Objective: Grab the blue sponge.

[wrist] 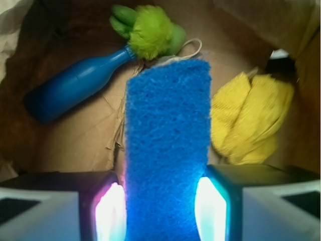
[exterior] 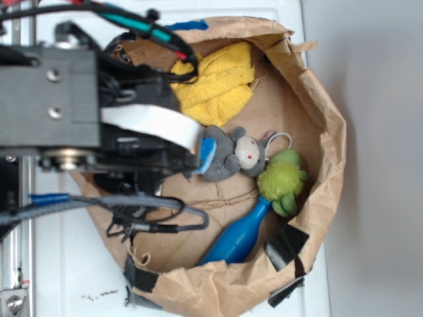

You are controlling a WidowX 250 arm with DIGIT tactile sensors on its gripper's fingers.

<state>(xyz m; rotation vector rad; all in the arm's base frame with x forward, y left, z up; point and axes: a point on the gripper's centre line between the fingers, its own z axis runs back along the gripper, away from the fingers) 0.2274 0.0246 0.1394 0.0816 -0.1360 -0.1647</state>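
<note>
The blue sponge (wrist: 168, 150) fills the middle of the wrist view, a bright-blue rough block running from the bottom edge up toward the green plush. My gripper (wrist: 160, 211) is shut on the sponge, with a glowing pad pressed against each long side. In the exterior view only a blue-and-white corner of the sponge (exterior: 206, 156) shows at the gripper (exterior: 197, 158), next to the grey plush mouse (exterior: 231, 155). The arm hides the rest of the sponge there.
Everything lies inside a brown paper bag (exterior: 327, 125) with raised walls. A yellow cloth (exterior: 215, 82) is at the back, a green plush (exterior: 283, 179) and a glossy blue bottle toy (exterior: 239, 236) at the front right. Cables (exterior: 139, 218) hang below the arm.
</note>
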